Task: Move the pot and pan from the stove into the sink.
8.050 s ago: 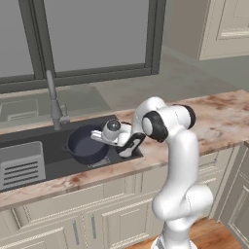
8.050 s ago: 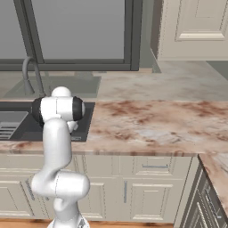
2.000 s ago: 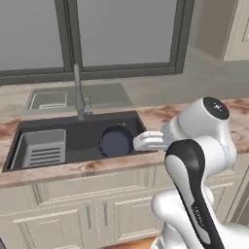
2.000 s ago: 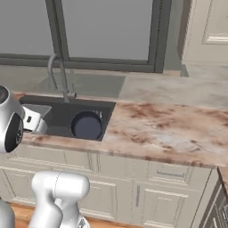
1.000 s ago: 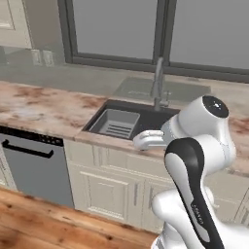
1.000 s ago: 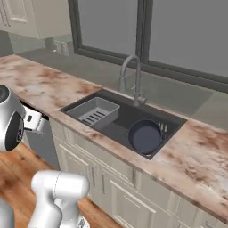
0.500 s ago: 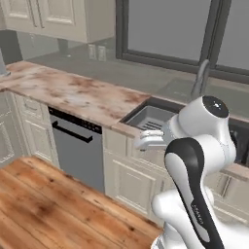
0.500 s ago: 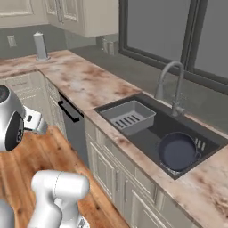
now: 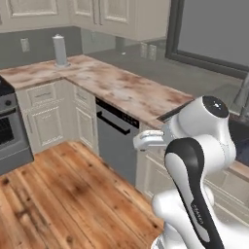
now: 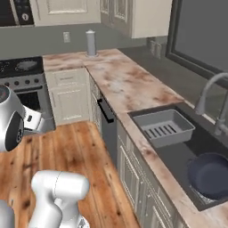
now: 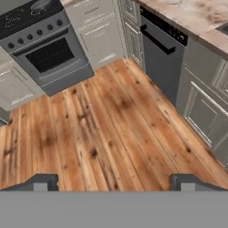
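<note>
At the far left of the right base view stands the stove [image 10: 20,67], its black top carrying a shallow grey round thing that may be the pan [image 10: 27,65], though it is too small to be sure. In the hand view the stove's steel front shows one row of black knobs and one oven door. Beside it runs the marbled desk [image 10: 129,89], with one grey cylinder [image 10: 91,43] upright near the corner and one wall outlet [image 10: 66,37] behind it. One dark dishwasher [image 10: 107,122] sits under the desk, between the stove and the sink [image 10: 178,153]. The wooden floor [image 11: 111,129] lies open between the robot and the cabinets.

Further right, the sink holds one grey slotted rack [image 10: 162,127] at its far end and one dark blue-grey pot [image 10: 209,176] at its near end; one curved faucet [image 10: 207,95] rises behind.

The end effector [image 11: 113,181] points down at the floor, well apart from the stove and the sink, its two fingertips [image 11: 42,181] spread wide with nothing between them.
</note>
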{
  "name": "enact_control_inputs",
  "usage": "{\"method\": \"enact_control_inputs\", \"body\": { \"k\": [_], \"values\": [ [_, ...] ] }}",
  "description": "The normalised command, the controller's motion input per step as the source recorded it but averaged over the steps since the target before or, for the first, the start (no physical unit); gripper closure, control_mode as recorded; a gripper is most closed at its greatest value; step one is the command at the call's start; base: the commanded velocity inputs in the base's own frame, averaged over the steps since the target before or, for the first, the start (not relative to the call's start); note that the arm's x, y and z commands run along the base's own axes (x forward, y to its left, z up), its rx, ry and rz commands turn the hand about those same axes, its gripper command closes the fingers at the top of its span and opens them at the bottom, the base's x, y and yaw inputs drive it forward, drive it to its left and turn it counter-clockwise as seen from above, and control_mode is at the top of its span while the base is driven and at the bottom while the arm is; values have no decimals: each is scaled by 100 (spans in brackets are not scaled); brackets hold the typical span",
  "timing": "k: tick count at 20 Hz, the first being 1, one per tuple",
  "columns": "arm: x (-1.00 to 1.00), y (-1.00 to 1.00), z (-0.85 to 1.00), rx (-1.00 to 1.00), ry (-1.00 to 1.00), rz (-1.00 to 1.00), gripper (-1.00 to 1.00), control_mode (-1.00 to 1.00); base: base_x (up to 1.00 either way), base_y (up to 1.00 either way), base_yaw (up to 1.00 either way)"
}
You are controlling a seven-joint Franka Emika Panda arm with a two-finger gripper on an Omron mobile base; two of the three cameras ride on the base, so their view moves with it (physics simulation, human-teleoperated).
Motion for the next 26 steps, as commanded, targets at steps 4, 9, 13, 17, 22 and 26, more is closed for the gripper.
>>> {"method": "enact_control_inputs", "body": {
  "k": [4, 9, 13, 17, 22, 26],
  "values": [
    [0, 0, 0, 0, 0, 0, -100, 100, -11, -2, 47],
    [0, 0, 0, 0, 0, 0, -100, 100, -12, -6, 46],
    [0, 0, 0, 0, 0, 0, -100, 100, -10, -10, 42],
    [0, 0, 0, 0, 0, 0, -100, 100, -6, -7, 10],
    [0, 0, 0, 0, 0, 0, -100, 100, 25, 0, 0],
    [0, 0, 0, 0, 0, 0, -100, 100, 77, 0, 0]
  ]
}}
